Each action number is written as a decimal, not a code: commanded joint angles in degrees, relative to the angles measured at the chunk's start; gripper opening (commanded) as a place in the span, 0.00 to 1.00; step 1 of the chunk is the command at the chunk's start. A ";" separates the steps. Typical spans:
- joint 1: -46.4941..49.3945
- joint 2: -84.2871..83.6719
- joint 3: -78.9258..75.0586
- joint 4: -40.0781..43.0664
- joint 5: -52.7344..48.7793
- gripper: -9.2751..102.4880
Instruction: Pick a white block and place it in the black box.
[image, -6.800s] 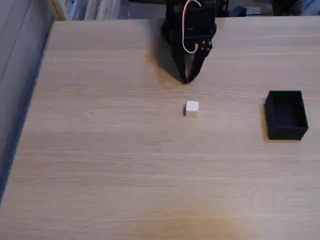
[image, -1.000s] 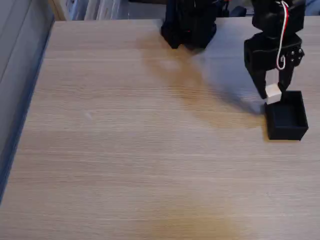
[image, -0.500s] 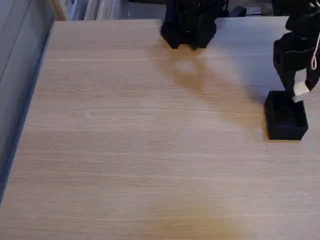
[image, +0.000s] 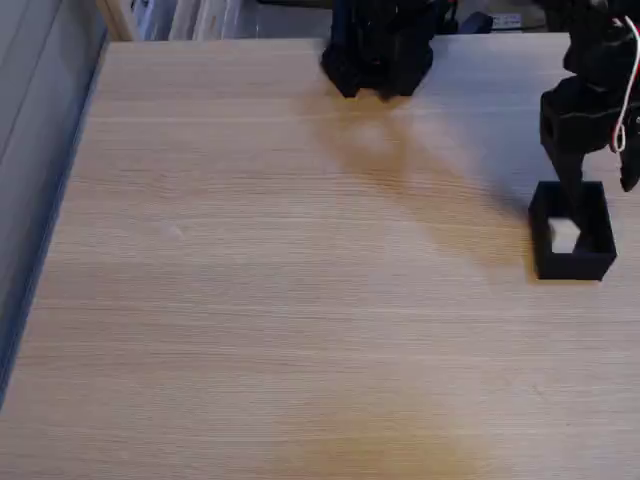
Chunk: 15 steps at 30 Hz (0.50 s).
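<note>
Your white block (image: 564, 236) now lies inside the black box (image: 573, 263), on the box floor a little to the front and left of the box's middle. It looks blurred, so you cannot read its edges cleanly; as a cube it has no long axis to speak of, and its faces seem roughly square to the box walls.

The box sits on the tabletop (image: 280, 280) at about 3 o'clock from the middle of the fixed view, close to the right edge. Its long axis runs from 12 to 6 o'clock in the view, with the open top facing up.

Your gripper (image: 600, 185) hangs just above the back rim of the box, its fingers (image: 570, 190) pointing down. The two fingers stand spread apart, one over the back-left rim and the other out at the right edge of the picture, with nothing between them. The block is free of them.

The arm's base (image: 380, 45) stands at the far edge of the tabletop, around 12 o'clock, well apart from the box.
</note>
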 joint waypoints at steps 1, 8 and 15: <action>0.53 1.76 -1.14 0.35 -0.18 0.33; 3.34 7.56 5.62 -2.11 -1.14 0.08; 8.53 20.04 20.83 -8.26 -6.94 0.08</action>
